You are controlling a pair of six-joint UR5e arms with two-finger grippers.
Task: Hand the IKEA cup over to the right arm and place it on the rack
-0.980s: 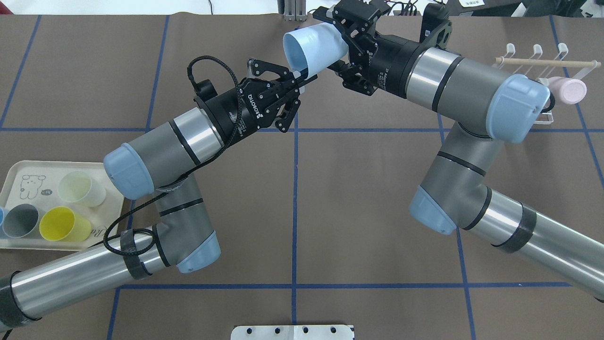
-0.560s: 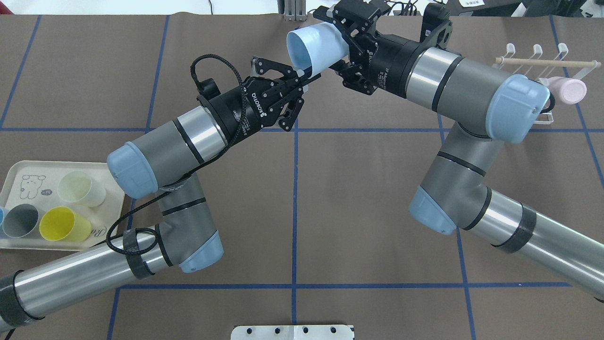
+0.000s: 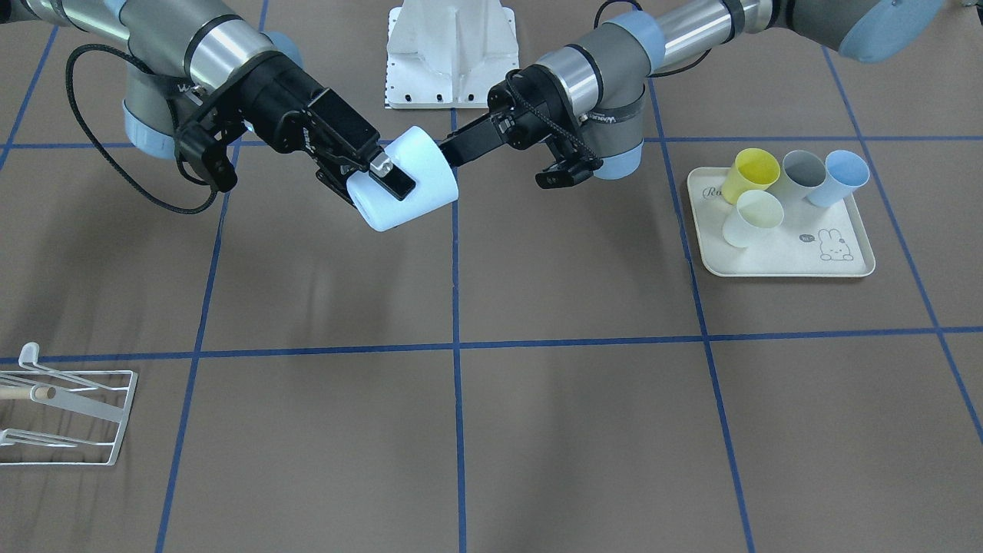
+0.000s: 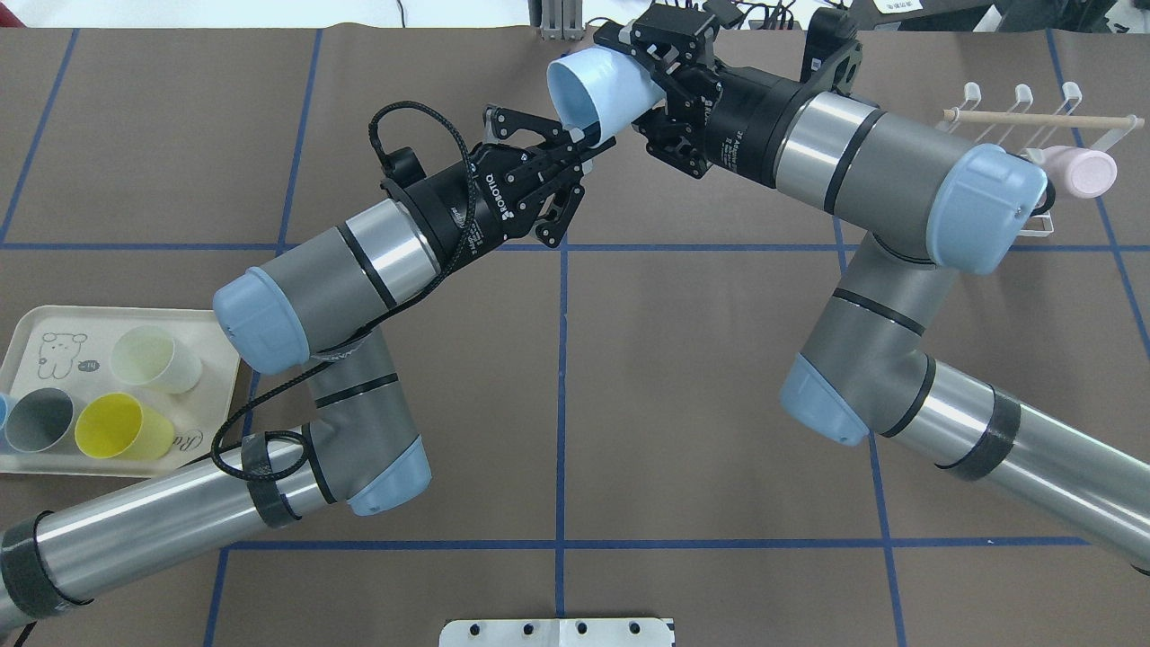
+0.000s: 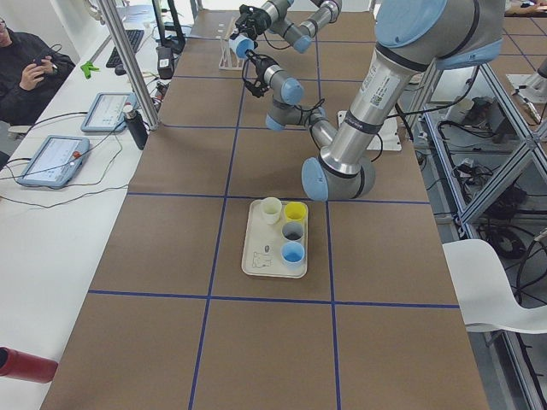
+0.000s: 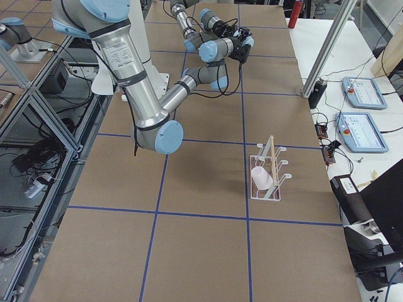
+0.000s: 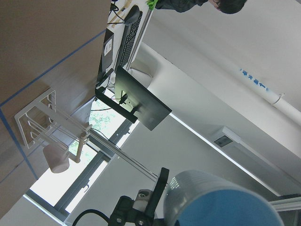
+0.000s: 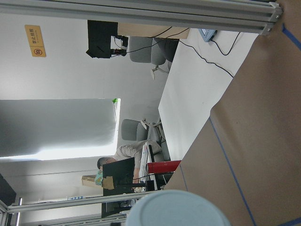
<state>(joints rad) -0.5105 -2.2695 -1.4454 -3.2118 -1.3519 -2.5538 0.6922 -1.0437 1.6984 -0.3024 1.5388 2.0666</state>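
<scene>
The pale blue IKEA cup (image 4: 588, 85) hangs on its side in the air over the far middle of the table, its mouth turned toward the left arm. My right gripper (image 4: 616, 83) is shut on the cup's body near its base, and one finger pad (image 3: 389, 177) lies flat on the wall. My left gripper (image 4: 586, 144) is shut on the lower rim, with its thin fingers (image 3: 468, 144) reaching into the mouth of the cup (image 3: 422, 180). The white wire rack (image 4: 1033, 117) stands at the far right with a pink cup (image 4: 1083, 171) on it.
A cream rabbit-print tray (image 4: 27, 334) at the near left holds cream, yellow, grey and blue cups. A white mounting plate (image 4: 557, 632) sits at the robot's edge. The rack (image 3: 69, 418) lies near the operators' side. A person (image 5: 26, 68) sits beside the table.
The left arm has pushed slightly forward and to the right, and the cup has shifted a little the same way. The left gripper has kept its hold, and the right gripper has closed on the cup.
</scene>
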